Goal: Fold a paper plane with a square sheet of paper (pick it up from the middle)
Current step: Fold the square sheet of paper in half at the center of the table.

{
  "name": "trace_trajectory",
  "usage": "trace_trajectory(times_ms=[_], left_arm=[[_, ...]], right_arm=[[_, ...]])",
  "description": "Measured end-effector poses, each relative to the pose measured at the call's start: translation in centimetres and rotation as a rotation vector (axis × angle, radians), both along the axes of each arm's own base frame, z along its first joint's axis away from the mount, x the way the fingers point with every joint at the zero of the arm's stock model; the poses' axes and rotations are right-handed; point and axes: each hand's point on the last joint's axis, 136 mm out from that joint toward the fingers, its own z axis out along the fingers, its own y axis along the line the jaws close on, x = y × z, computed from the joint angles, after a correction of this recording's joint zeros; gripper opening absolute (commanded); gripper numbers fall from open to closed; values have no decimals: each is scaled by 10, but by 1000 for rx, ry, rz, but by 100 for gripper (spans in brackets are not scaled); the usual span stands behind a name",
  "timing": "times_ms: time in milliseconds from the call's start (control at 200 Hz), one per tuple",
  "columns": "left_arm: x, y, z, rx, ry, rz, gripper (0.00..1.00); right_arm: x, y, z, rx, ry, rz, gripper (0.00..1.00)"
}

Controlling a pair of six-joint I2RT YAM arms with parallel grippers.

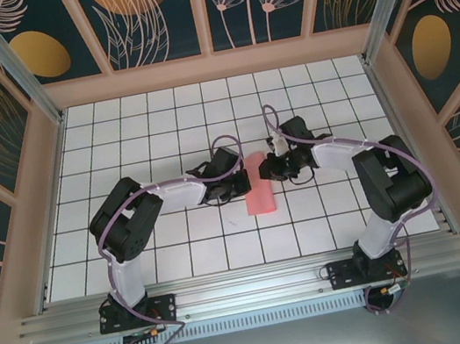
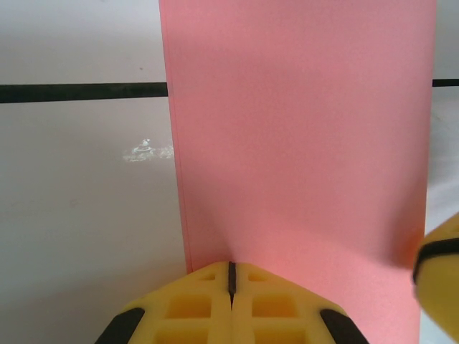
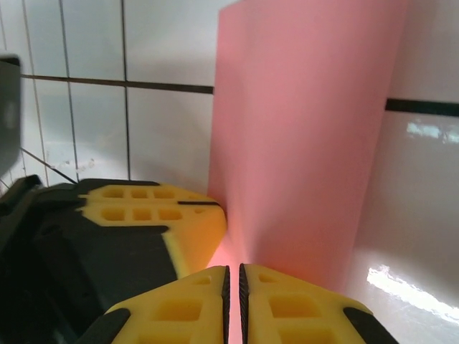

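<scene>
Left gripper (image 2: 231,266) is clamped right shut, pads pressed together, tips planted at the left long edge of the pink sheet of paper (image 1: 258,186), which runs straight out ahead of them. Just beside it, the right gripper (image 3: 233,271) is down to a small gap, tips over the sheet. Whether either one actually nips the paper, I cannot tell. The sheet lies as a narrow strip about mid-worktop (image 1: 159,122), between the two arms.
</scene>
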Motion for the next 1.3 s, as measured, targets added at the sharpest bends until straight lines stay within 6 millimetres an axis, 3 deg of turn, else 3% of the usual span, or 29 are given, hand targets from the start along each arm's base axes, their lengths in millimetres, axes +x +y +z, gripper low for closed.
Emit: trace_trajectory(times_ms=[445,806,1066,1301], left_arm=[[2,-2,-1,0,0,-1,0],[2,-2,-1,-1,-1,-4,0],[2,-3,-1,-2,-1,-5,0],[2,-3,-1,-2,-1,-5,0]], right_arm=[[-9,-16,-36,-51,72,-29,18],[-6,-17,-33,-44,53,-33,20],[-20,-12,-1,46,8,-7,20],[-46,-19,-28,32,101,-15,20]])
